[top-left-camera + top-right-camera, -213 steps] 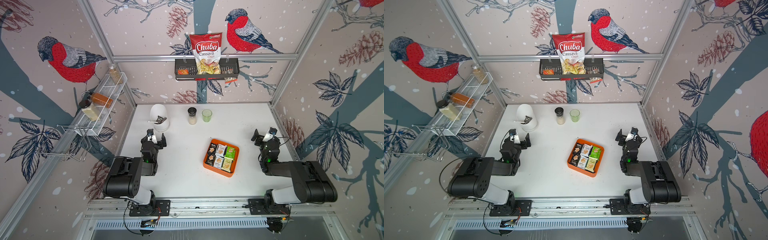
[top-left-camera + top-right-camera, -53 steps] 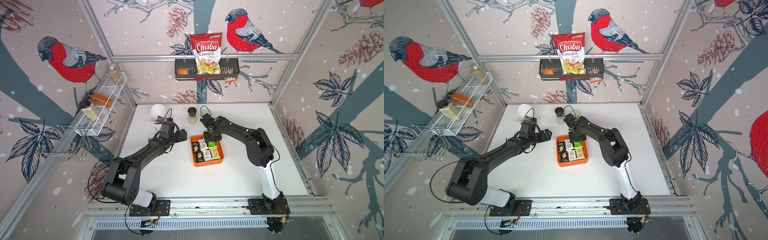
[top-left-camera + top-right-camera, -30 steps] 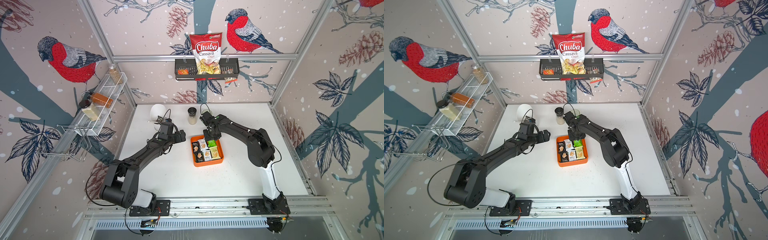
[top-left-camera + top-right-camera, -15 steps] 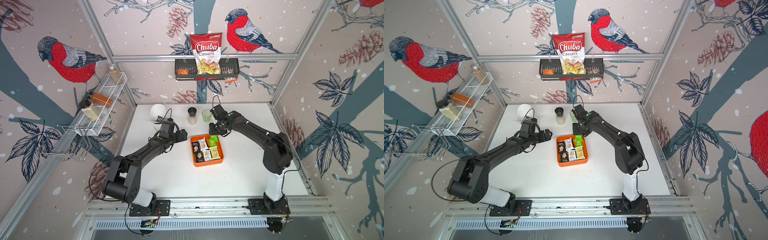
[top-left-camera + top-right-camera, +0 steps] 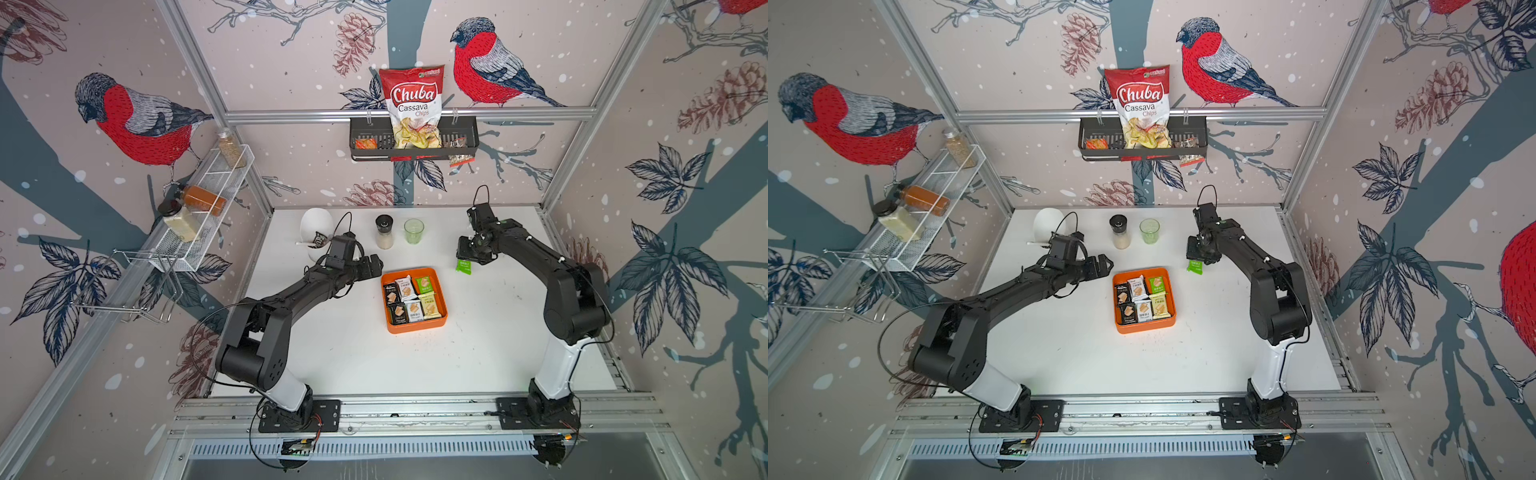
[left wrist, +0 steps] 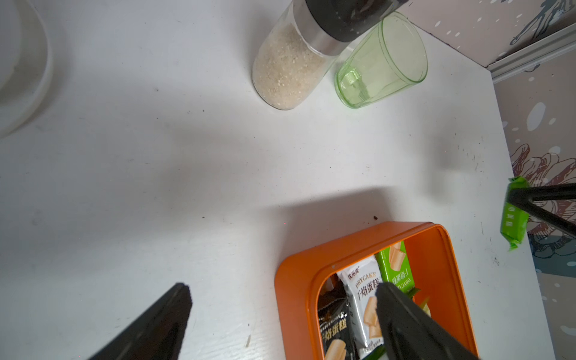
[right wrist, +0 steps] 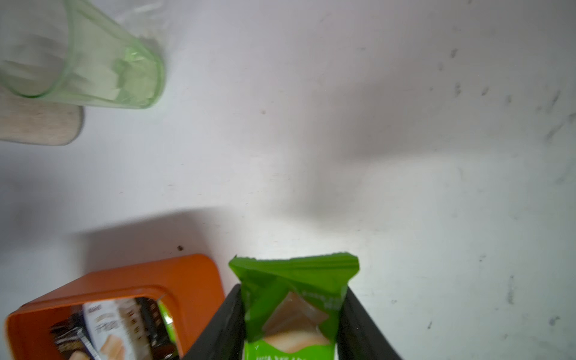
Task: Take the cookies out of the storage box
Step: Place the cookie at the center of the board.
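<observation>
Right now the right gripper (image 5: 467, 260) is clamped on one green cookie packet (image 5: 464, 266), outside the box (image 5: 415, 328) and just off its far right corner, over bare tabletop (image 5: 490, 332). In the right wrist view the two black fingers (image 7: 229, 314) press on the packet's (image 7: 293, 280) long edges, so its long axis runs in line with the fingers and a crimped end sticks out past the tips toward the tabletop; the biscuit picture faces that camera. In the left wrist view the same packet (image 6: 512, 218) hangs nearly upright, clear of the tabletop. Both top views show the orange box lying between the two arms, its walls turned slightly off square to the tabletop's edges. Six cookies (image 5: 411, 297) show inside it, lying flat in two rows of three: black, white and green in the far row, black, white and pale yellow in the near row, each with its long axis running from the near wall toward the far wall. The left gripper (image 5: 376, 266) holds nothing, its jaws spread wide, just beside the box's far left corner. In the left wrist view one of its fingers (image 6: 405, 324) sits above the cookies while the other is above bare tabletop. A green cup (image 5: 414, 230) and a jar (image 5: 384, 232) stand side by side farther back, well apart from the box.
</observation>
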You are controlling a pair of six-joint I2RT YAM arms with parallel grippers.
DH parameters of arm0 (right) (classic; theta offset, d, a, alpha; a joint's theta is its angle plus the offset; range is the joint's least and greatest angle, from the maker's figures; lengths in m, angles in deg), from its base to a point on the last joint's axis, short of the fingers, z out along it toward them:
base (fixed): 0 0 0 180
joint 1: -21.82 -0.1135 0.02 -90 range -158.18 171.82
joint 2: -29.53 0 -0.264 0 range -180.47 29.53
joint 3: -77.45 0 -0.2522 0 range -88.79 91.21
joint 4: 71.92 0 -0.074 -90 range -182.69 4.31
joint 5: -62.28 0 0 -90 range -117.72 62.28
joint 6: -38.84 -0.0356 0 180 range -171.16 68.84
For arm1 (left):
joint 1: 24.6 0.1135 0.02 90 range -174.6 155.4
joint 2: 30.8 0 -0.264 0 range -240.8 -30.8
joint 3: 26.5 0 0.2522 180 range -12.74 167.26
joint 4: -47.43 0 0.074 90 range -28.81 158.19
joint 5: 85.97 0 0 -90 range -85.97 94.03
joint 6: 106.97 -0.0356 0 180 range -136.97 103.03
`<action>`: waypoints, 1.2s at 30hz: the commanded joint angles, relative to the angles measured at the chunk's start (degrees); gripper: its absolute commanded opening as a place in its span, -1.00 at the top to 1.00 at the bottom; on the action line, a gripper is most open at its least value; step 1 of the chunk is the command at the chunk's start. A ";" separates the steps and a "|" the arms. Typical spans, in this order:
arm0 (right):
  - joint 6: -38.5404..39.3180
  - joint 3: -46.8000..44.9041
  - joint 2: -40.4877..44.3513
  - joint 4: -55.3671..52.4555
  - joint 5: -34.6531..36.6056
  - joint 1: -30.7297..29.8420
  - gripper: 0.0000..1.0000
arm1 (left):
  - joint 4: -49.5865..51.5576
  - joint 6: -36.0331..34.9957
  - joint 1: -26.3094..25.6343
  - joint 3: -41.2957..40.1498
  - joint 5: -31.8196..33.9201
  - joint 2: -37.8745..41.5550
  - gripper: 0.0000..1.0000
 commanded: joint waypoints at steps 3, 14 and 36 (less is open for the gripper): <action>3.95 2.21 -4.46 0.89 5.50 0.90 0.03 | 0.79 -0.29 -0.27 -0.10 -0.61 0.40 -0.93; 4.28 5.96 -11.17 1.05 5.86 1.18 0.00 | 0.49 -0.37 -0.27 -3.85 1.26 3.47 -0.93; 2.34 12.38 -7.54 -6.25 8.94 -6.51 -0.47 | -0.84 -0.50 0.28 -4.69 1.30 4.15 -0.93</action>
